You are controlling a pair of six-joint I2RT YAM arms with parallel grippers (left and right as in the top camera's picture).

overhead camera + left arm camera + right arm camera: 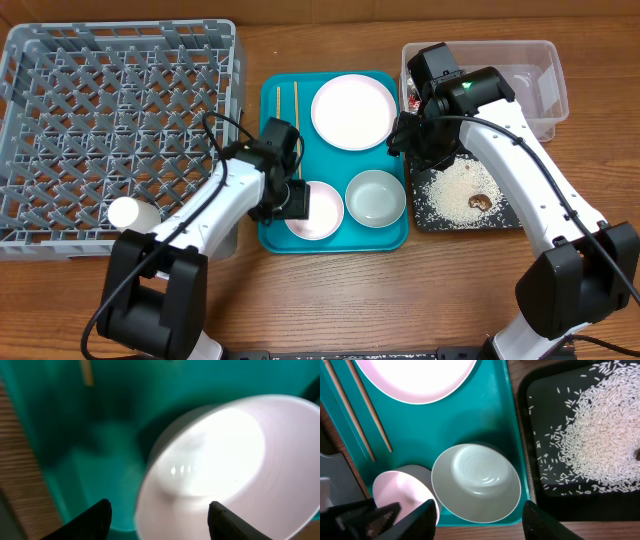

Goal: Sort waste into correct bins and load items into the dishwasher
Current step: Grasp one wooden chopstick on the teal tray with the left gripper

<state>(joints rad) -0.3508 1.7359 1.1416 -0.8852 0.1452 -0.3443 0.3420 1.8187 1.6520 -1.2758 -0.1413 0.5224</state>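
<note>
Two-finger left end effector open at pinkish bowl rim, right end effector open, empty, above pale bowl

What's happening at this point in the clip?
The left gripper is open, its fingers either side of the rim of the small pinkish-white bowl on the teal serving tray, not yet closed on it. The right gripper hangs open above the pale green bowl. A small white cup already sits in the grey lattice dish rack. The round white plate and wooden chopsticks are on the tray.
</note>
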